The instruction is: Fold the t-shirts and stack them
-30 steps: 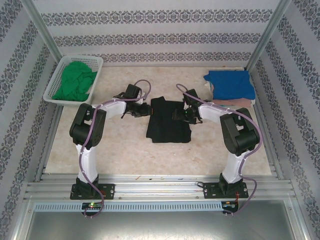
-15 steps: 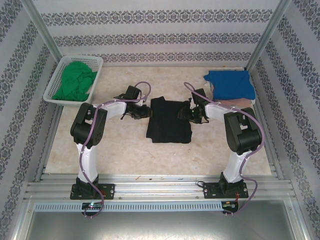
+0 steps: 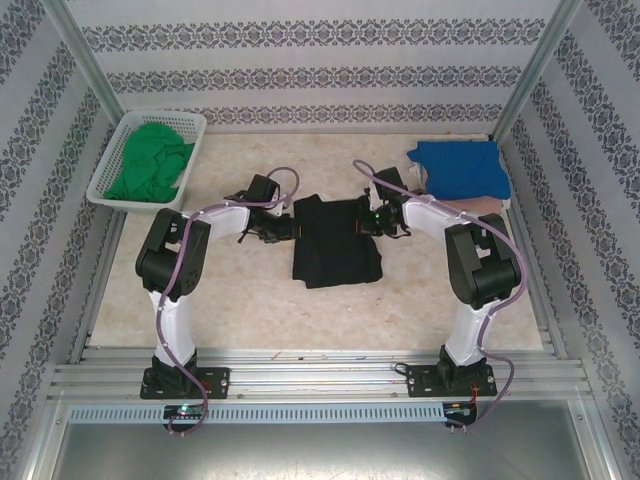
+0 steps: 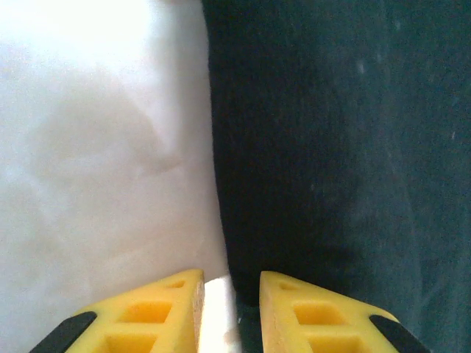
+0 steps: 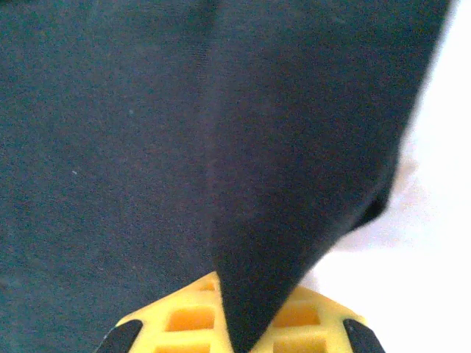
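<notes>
Right hand (image 5: 239, 320) now farther back, clenched on black t-shirt (image 3: 335, 250); left hand (image 4: 229, 298) at its edge, grip unclear.

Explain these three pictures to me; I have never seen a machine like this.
Two robot arms are bolted to a table. One picture looks down from above; the other two come from cameras on the wrists, yellow fingers showing. A black t-shirt lies folded mid-table, a green t-shirt lies in a white basket, a blue t-shirt rests on a pink one. The right gripper pinches a fold of the black t-shirt; the left gripper, jaws slightly apart, sits at its left edge.
</notes>
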`<state>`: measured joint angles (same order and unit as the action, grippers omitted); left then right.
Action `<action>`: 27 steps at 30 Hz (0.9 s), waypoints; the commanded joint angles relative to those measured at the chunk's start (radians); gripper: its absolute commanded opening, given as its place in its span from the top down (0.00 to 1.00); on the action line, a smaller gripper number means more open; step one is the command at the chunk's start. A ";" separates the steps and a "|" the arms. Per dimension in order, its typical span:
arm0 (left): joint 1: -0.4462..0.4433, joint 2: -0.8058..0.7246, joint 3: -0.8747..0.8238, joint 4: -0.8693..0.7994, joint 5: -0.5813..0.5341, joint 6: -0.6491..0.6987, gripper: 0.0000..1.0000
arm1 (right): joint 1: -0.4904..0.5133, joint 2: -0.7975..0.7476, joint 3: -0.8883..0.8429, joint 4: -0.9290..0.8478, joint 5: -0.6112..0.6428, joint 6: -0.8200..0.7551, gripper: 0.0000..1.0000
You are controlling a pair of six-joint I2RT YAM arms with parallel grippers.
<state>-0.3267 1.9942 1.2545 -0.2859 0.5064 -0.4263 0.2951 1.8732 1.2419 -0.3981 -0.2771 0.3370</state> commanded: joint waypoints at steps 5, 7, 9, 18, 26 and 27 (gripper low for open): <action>0.044 -0.078 -0.041 0.009 0.008 0.010 0.75 | -0.048 -0.090 0.142 -0.117 0.004 -0.165 1.00; 0.046 -0.096 -0.052 0.013 0.002 0.018 0.75 | -0.047 -0.091 0.194 -0.180 0.066 -0.190 1.00; 0.054 -0.118 -0.075 0.027 -0.001 0.021 0.75 | -0.048 -0.086 0.247 -0.240 0.126 -0.216 1.00; 0.117 -0.189 -0.215 0.118 0.034 0.002 0.75 | -0.071 -0.066 0.500 -0.418 0.266 -0.271 1.00; 0.152 -0.227 -0.268 0.130 0.048 0.010 0.75 | -0.123 0.018 0.827 -0.589 0.317 -0.294 1.00; 0.154 -0.229 -0.269 0.127 0.046 0.012 0.75 | -0.128 0.034 0.882 -0.617 0.304 -0.288 1.00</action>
<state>-0.1890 1.8019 0.9985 -0.1921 0.5320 -0.4263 0.1875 1.8740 2.0090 -0.9325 0.0151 0.0669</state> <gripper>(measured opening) 0.249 0.069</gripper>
